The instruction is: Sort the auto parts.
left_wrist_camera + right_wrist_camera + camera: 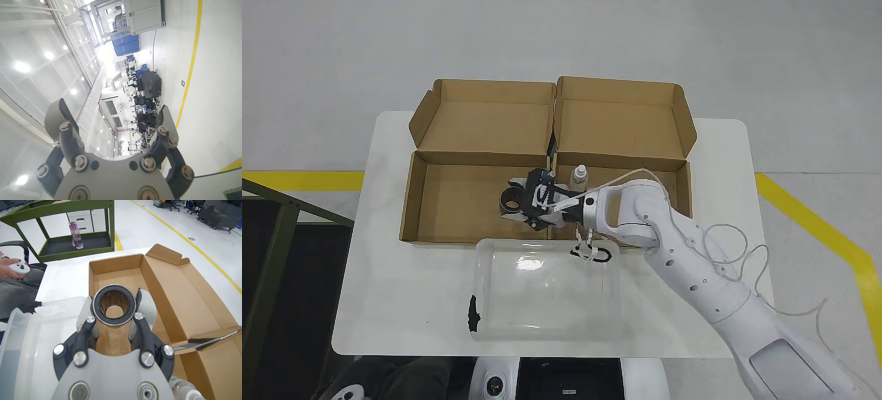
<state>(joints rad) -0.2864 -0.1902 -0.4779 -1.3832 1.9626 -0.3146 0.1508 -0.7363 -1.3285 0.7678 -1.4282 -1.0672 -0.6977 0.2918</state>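
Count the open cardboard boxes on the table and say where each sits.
2. One open brown cardboard box lies below the right gripper and its black metal ring; the second adjoins it, holding a small white bottle.

A pink water bottle (76,238) stands on the lower shelf of a green cart (111,228); yellow tape (302,181) lines the floor.

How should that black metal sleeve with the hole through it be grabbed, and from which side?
Grip the sleeve by its curved outer wall, one finger on each opposite side, coming from an open end. It is a short hollow cylinder, so the outside gives matching faces. The right pincer holds it this way.
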